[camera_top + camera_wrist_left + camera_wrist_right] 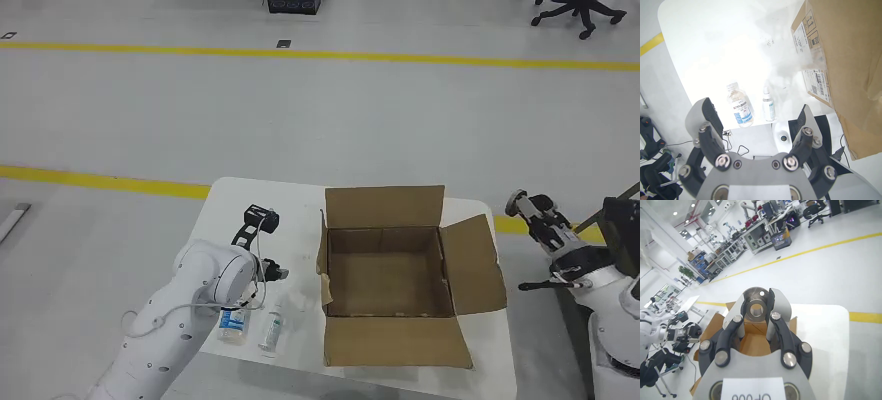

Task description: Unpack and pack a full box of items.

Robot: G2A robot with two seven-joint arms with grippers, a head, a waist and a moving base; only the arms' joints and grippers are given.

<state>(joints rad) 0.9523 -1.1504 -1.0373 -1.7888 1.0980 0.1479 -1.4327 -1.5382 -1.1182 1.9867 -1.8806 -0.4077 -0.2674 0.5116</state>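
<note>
Two bottles, one clear [740, 111] and one spray [768, 108], are lying on the surface [260, 195] beside the open box [385, 208]. The left gripper [756, 106] is hanging near them, fingers [710, 111] apart. The right gripper [757, 296] is clamping a metal ring [755, 309] beside the box.

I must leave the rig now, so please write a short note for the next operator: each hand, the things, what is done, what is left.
Left hand: open, empty, above the table beside the box.
Right hand: shut on a metal ring, out to the right of the box.
Large bottle and spray bottle lie at the table's near edge, left of the box.
Done: the box looks empty. Left: probably set the ring down, then repack everything.
</note>
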